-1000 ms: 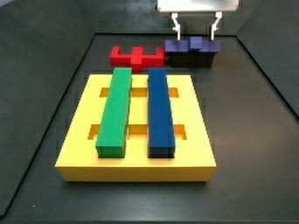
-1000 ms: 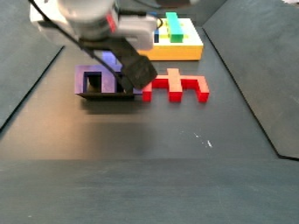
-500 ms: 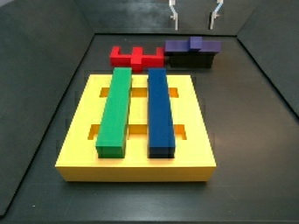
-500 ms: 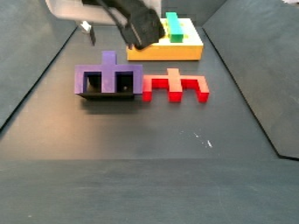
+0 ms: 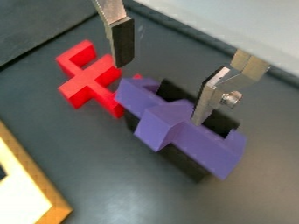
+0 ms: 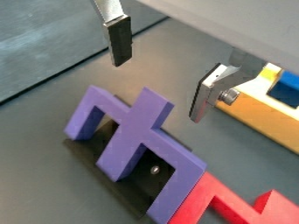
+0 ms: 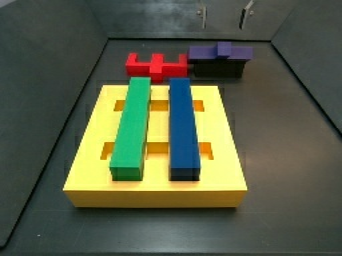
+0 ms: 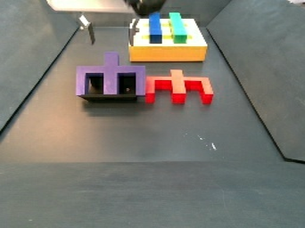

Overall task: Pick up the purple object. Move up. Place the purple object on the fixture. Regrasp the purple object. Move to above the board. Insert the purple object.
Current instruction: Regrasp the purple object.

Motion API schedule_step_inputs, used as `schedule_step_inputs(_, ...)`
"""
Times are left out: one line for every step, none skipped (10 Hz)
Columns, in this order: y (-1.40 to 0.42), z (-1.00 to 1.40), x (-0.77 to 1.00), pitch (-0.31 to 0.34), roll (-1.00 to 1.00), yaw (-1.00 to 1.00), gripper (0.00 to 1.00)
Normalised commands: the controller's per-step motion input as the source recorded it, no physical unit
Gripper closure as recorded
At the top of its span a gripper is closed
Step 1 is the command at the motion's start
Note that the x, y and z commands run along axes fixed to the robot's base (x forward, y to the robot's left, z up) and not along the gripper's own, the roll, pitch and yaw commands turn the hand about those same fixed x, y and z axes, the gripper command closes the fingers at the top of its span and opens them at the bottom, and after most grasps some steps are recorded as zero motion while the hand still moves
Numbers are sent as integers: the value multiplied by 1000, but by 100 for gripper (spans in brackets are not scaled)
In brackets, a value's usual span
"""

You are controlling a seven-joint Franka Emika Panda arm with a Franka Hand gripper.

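The purple object [image 7: 221,51] rests on the black fixture [image 7: 218,69] at the far end of the floor, its legs showing in both wrist views [image 5: 176,129] [image 6: 126,140]. In a side view it stands upright on the fixture [image 8: 107,99], its prongs pointing down. My gripper [image 7: 223,14] hangs open well above it, touching nothing. In both wrist views the two fingers stand wide apart over the piece with nothing between them [image 5: 167,66] [image 6: 163,66]. The yellow board [image 7: 94,150] lies nearer, apart from the fixture.
A red notched block [image 7: 156,65] [image 8: 179,86] lies on the floor right beside the fixture. A green bar [image 7: 131,125] and a blue bar [image 7: 183,125] sit in the board's slots. Dark walls ring the floor.
My gripper has risen straight up. The piece stays on the fixture, unmoved.
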Motion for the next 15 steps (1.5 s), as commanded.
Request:
schedule_step_inputs(0, 131, 329, 371, 1000, 331, 0)
schedule_step_inputs(0, 151, 366, 360, 1000, 309, 0)
schedule_step_inputs(0, 83, 323, 357, 1000, 280, 0)
schedule_step_inputs(0, 0, 351, 314, 1000, 274, 0)
schedule_step_inputs(0, 0, 354, 263, 1000, 311, 0)
schedule_step_inputs(-3, 0, 314, 249, 1000, 346, 0)
schedule_step_inputs(-137, -86, 277, 109, 1000, 334, 0)
schedule_step_inputs(-231, -143, 163, 0, 1000, 306, 0)
schedule_step_inputs(-369, -166, 0, 0, 1000, 220, 0)
schedule_step_inputs(-540, -186, 0, 0, 1000, 0, 0)
schedule_step_inputs(-537, -143, 0, 0, 1000, 0, 0)
schedule_step_inputs(-469, -134, 0, 0, 1000, 0, 0)
schedule_step_inputs(0, -194, -274, -3, 323, 0, 0)
schedule_step_inputs(0, -231, -103, 0, 294, 0, 0)
schedule_step_inputs(0, -306, 0, 23, 477, 0, 0)
